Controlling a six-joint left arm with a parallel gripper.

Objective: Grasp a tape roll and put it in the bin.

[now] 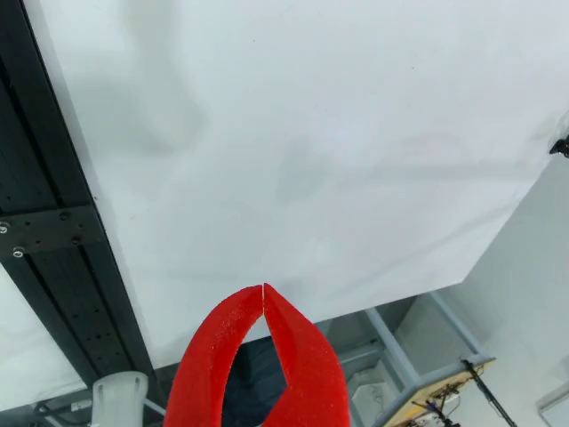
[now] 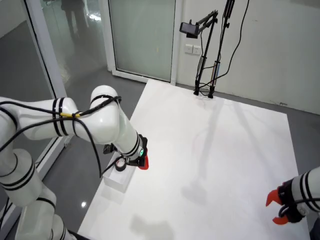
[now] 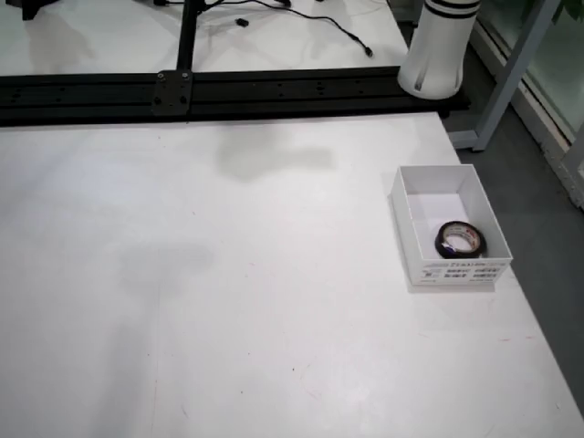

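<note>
The tape roll (image 3: pixel 459 240) lies flat inside the white bin (image 3: pixel 408 226), hole facing up, near the bin's labelled wall in the view from the table's far side. The bin sits at the edge of the white table (image 3: pixel 228 301). In the wide room view, the pincer (image 2: pixel 143 162) hangs just beside and above the bin (image 2: pixel 118 181), nothing in it. In the view that rides on the pincer, its red fingertips (image 1: pixel 264 289) meet, closed on nothing. Black rail (image 3: pixel 228 89), glass partitions (image 2: pixel 142 35) and grey floor surround the table.
</note>
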